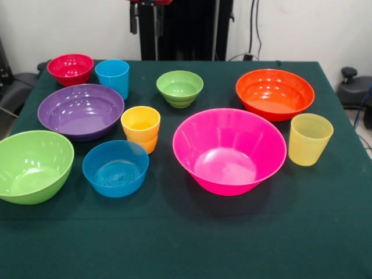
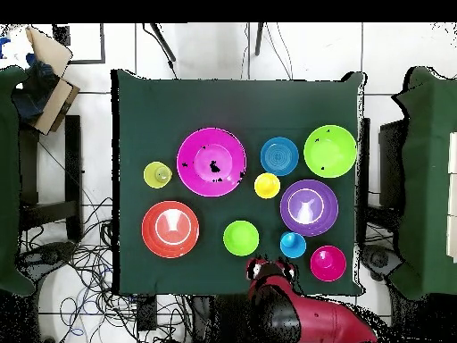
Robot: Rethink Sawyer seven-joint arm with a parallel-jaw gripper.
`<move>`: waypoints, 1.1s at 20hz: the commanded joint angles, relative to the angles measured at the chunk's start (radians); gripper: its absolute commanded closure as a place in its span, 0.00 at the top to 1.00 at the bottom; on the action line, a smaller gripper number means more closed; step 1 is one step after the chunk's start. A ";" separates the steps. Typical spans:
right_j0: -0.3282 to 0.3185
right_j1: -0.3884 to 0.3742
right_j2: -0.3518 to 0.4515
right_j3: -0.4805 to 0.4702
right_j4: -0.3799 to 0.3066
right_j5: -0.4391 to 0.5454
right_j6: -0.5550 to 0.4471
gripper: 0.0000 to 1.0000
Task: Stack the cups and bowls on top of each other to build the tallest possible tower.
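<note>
From the front, only the dark tips of my claw (image 1: 145, 17) hang at the top edge, well behind everything; I cannot tell how wide it stands. The big glossy pink plastic bowl (image 1: 229, 151) is my landmark on the green-clothed worktop (image 1: 186, 244). Left of it stand the orange-yellow plastic cup (image 1: 140, 128) and the mid blue bowl (image 1: 115, 168); right, the pale ribbed yellow cup (image 1: 310, 139); behind it, the orange bowl (image 1: 275, 94) and small green bowl (image 1: 179, 88). Nothing is stacked.

Overhead, my red arm (image 2: 308, 322) shows in part at the worktop's edge, claw (image 2: 270, 268) just beside the small green bowl (image 2: 241, 238) and sky blue cup (image 2: 293, 244), well apart from the pink bowl (image 2: 211, 161).
</note>
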 commanded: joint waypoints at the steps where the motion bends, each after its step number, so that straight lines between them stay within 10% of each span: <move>1: 0.042 -0.061 0.022 -0.048 0.051 0.134 0.099 1.00; 10: -0.212 -0.326 0.247 0.212 0.072 0.164 -0.012 1.00; 14: -0.276 -0.311 0.322 0.281 0.009 0.088 0.007 1.00; 18: -0.097 -0.165 0.084 0.183 -0.121 -0.011 0.093 1.00; 22: 0.023 -0.023 -0.021 0.087 -0.102 -0.062 0.151 1.00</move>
